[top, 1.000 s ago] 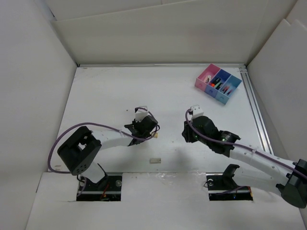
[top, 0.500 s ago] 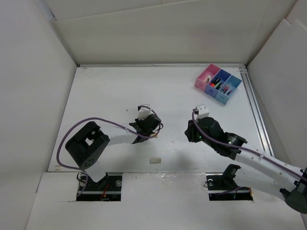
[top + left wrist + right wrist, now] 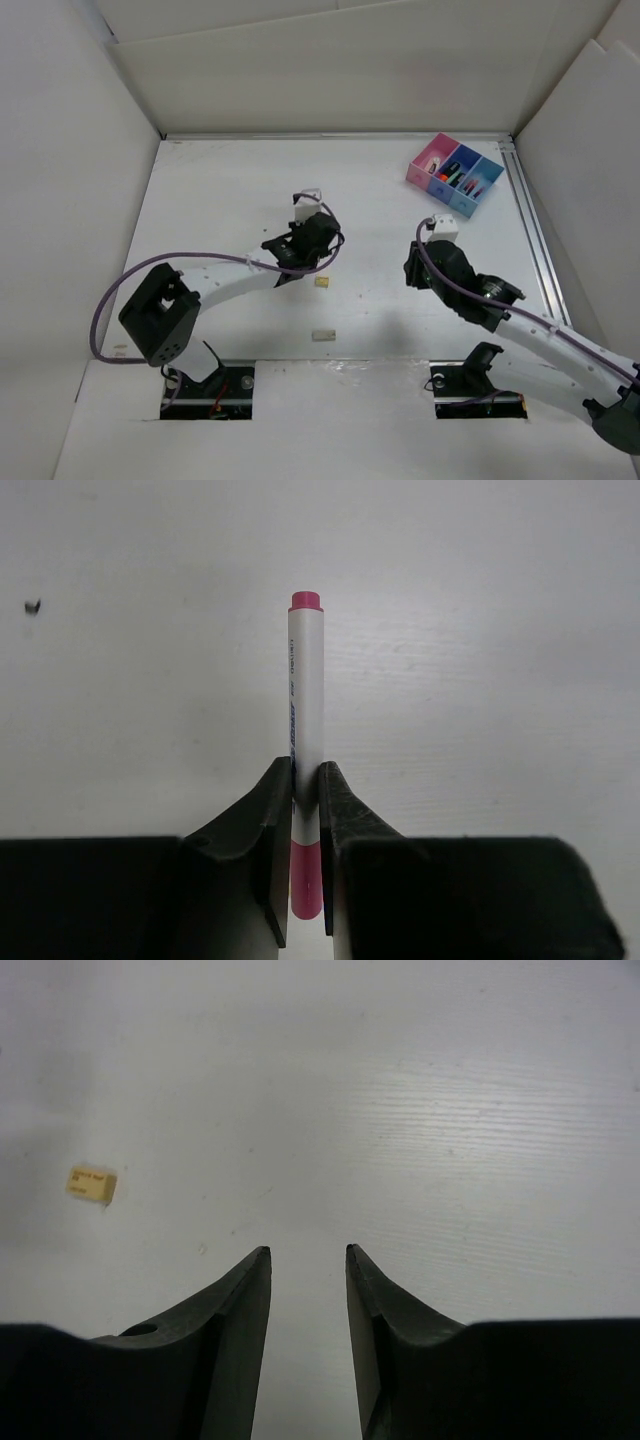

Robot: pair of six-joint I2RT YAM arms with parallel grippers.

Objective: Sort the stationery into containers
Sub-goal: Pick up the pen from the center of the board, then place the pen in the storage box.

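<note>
L gripper (image 3: 306, 780): fingers pinched narrow on a pink-capped marker (image 3: 306, 700). White barrel w/ blue print, pink at both ends. The near end sits back between my pads and the far end sticks straight out past the tips. Bare white table (image 3: 220, 200) all round it in the wrist view, w/ one tiny dark speck far left. Can't tell if the marker touches the surface.

R gripper (image 3: 308, 1252): fingers apart w/ a moderate gap, nothing between them, only table under the tips.

Yellow eraser (image 3: 321, 283) lies flat on the table just beside my L wrist on the near side, apart from it. In the R wrist view it's up-left of the tips, well clear. Beige eraser (image 3: 322, 335) sits nearer the front edge, between my two bases, alone.

Tray (image 3: 420, 176) is in the far-right corner, turned at an angle: pink, dark blue and light blue bins in a row. Its light blue end is near the metal rail (image 3: 530, 230) on the table's R edge. Pens and markers lie inside (red, orange, black), but too small to say which bin holds which.

Room: wide open table between my L hand and the tray, and the whole far-left area is bare too. White walls (image 3: 60, 200) close the L, back and R sides. My R arm lies across the near-right part of the table, wrist about mid-depth, well apart from the tray.
</note>
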